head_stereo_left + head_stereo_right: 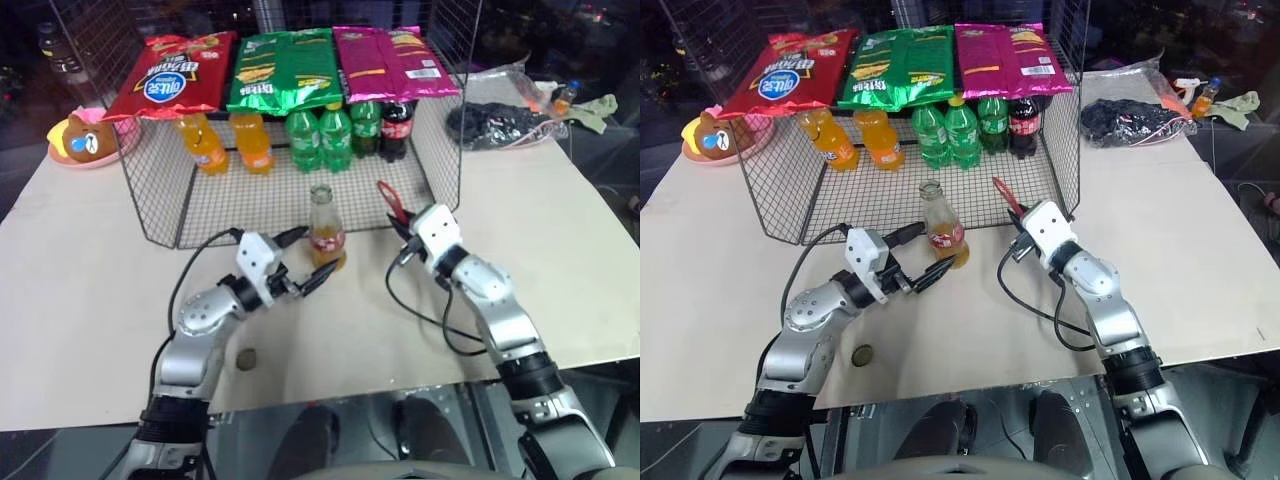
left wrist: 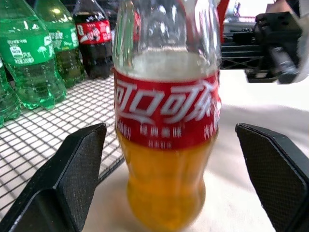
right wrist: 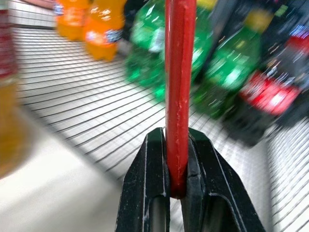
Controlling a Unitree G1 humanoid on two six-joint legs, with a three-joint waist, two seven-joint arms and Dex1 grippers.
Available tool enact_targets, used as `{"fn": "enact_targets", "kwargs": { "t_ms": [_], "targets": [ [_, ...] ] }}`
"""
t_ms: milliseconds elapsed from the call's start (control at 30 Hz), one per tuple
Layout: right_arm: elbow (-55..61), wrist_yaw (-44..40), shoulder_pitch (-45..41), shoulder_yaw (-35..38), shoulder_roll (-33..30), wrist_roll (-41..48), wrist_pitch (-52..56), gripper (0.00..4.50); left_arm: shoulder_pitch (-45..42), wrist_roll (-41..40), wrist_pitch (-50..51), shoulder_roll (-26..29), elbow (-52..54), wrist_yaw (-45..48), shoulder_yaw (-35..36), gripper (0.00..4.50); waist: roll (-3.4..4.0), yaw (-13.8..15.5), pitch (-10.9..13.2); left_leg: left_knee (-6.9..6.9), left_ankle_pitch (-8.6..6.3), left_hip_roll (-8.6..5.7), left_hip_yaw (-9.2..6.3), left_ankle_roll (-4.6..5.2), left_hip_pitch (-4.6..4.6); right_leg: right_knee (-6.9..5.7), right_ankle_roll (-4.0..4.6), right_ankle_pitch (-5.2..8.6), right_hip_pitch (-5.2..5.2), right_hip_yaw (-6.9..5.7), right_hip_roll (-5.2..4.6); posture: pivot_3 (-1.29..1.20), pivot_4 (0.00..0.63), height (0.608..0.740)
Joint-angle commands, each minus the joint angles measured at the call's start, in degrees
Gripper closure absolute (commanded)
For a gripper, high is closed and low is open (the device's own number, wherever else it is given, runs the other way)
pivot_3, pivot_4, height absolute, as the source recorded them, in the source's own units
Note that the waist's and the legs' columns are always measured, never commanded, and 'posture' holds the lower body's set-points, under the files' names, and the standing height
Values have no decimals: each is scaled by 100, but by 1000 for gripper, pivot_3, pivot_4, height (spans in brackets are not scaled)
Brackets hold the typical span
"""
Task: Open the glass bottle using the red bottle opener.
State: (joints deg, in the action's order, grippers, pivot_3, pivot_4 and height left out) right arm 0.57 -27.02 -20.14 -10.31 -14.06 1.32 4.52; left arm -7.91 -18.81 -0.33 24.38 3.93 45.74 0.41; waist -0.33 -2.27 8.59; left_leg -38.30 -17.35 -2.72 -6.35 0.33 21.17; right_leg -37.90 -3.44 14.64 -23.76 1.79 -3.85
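left claw: the left claw (image 1: 303, 262) is spread wide, one black finger (image 2: 72, 181) on each side of the glass bottle, with a clear gap between each pad and the glass; it holds nothing.
right claw: the right claw (image 3: 176, 159) is pressed together, pinching the red bottle opener (image 3: 179, 72) by one end; the opener sticks up and out past the fingertips, seen edge-on in the right wrist view.
glass bottle: the glass bottle (image 1: 325, 232) stands upright on the tabletop (image 1: 90, 250), just in front of the wire rack's front edge, between the two arms. Orange drink fills the lower part, a red-and-white label wraps its middle, and the mouth looks uncapped.
red bottle opener: in the head views the opener (image 1: 391, 203) rises tilted from the right claw, to the right of the glass bottle and apart from it, in front of the wire rack.
small round thing: a small round thing (image 1: 245, 358), possibly a cap, lies on the tabletop near the left arm.
wire rack: the wire rack (image 1: 250, 205) holds two orange-soda bottles (image 1: 205, 143), three green bottles (image 1: 333, 135) and a dark cola bottle (image 1: 396, 128) along its back, with snack bags (image 1: 285, 68) laid on top.
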Motion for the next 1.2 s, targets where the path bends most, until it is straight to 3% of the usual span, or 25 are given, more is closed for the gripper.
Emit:
{"fn": "enact_targets", "kwargs": {
  "t_ms": [33, 300, 367, 467, 633, 1000, 1200],
  "targets": [
    [983, -338, 228, 161, -105, 702, 1124, 4500, 208, -195, -41, 221, 256, 225, 218, 63, 0, 2, 0, 0, 0, 0, 0, 0, 0, 0, 0, 0, 0, 0, 0, 0, 150, 740],
    [2172, -576, 668, 412, -402, 1972, 3303, 4500, 702, -557, 212, 690, 372, 352, 799, 63, 1, 25, 1, 0, -1, 2, -3, 2, 1, 1, 0, 0, 1, -4, -10, 0, 150, 740],
    [2361, -651, 793, 449, -577, 2222, 3728, 3609, 844, -712, 342, 743, 489, 313, 1015, 0, 1, 33, 1, 0, -1, 1, -6, 2, 2, 3, 0, 0, 1, -8, -13, 0, 150, 740],
    [2432, -596, 844, 508, -758, 2203, 3766, 2731, 1040, -861, 496, 789, 662, 234, 1234, 0, 1, 35, 1, 2, -2, 1, -7, 3, 4, 6, 0, 0, 1, -8, -18, 0, 150, 740],
    [2425, -696, 977, 818, -1068, 2245, 3629, 134, 1430, -818, 620, 832, 816, -32, 1578, 0, 0, 37, 1, 1, -2, 2, -5, 3, 2, 4, 0, 0, 2, -8, -16, 0, 150, 740],
    [1908, -2160, 2347, 1624, -2127, 2132, 1455, 22, 2199, -341, 726, 930, 679, -703, 2165, 0, -3, 125, 3, 0, -15, 0, -5, 24, -7, 13, -1, 1, 18, -13, -12, 0, 150, 740],
    [1236, -2795, 2738, 2232, -2256, 2367, 434, 22, 2519, -280, 528, 1030, 549, -459, 2291, 0, -6, 148, 4, 0, -17, 4, -3, 27, -17, 8, -1, 1, 27, -12, -13, 0, 150, 740]
  ]
}}
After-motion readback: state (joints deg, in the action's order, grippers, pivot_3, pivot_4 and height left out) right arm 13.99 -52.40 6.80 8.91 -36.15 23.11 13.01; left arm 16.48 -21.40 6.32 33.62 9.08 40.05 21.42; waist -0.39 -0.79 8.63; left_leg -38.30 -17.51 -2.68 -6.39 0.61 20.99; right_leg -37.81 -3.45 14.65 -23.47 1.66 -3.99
